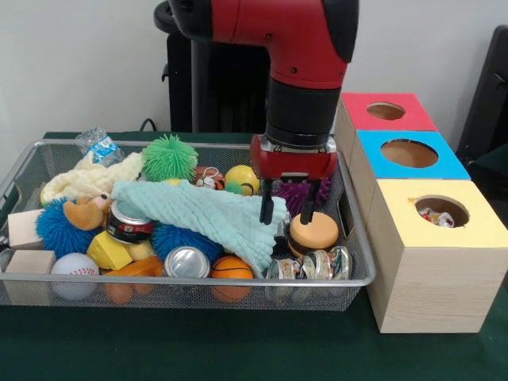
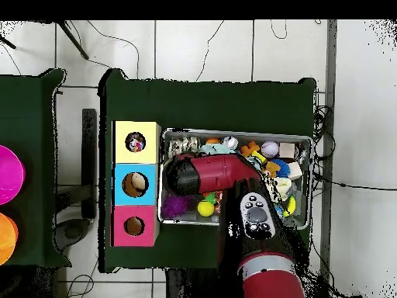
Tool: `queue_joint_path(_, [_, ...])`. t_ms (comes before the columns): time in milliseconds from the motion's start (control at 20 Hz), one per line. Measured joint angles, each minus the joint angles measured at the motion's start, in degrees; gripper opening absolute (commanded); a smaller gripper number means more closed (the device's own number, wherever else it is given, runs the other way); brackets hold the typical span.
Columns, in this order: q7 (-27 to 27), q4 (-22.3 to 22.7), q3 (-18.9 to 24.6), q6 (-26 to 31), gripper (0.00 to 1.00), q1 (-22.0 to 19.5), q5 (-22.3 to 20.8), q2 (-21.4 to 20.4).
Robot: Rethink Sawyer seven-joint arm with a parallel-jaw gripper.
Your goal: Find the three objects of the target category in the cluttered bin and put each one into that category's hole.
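Wire-mesh bin (image 1: pixel 361 279) fills the left-centre, cluttered. At right, the yellow-topped box's round hole (image 1: pixel 442 211) shows a dotted cloth piece (image 1: pixel 434 216) inside.

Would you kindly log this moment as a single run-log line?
gripper: open, empty, low in bin | below: green cloth, burger toy | yellow box hole: dotted cloth inside

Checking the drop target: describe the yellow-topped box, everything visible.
The yellow-topped box is pale wood with visible grain, standing upright outside the bin by its right end, nearest the front camera in a row with the blue-topped box and red-topped box. Its round hole shows something white and multicoloured inside.
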Motion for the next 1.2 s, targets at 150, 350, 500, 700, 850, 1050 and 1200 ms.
queue_joint_path(150, [0.00, 0.95, 1.66, 0.00, 1.00, -2.04, 0.01, -0.51])
queue_joint_path(350, [0.00, 2.12, 2.39, 0.08, 1.00, -2.70, -0.06, -1.42])
queue_joint_path(500, [0.00, 2.69, 2.03, 0.97, 1.00, -0.85, -1.69, -2.22])
queue_joint_path(700, [0.00, 2.71, 1.05, 1.83, 1.00, 2.39, -3.88, -2.65])
queue_joint_path(850, [0.00, 2.71, -0.46, 2.28, 1.00, 5.68, -6.17, -2.82])
queue_joint_path(1050, [0.00, 2.96, -0.79, 3.05, 1.00, 6.97, -7.38, -3.38])
queue_joint_path(1200, [0.00, 3.19, -0.86, 3.94, 1.00, 7.06, -7.63, -4.26])
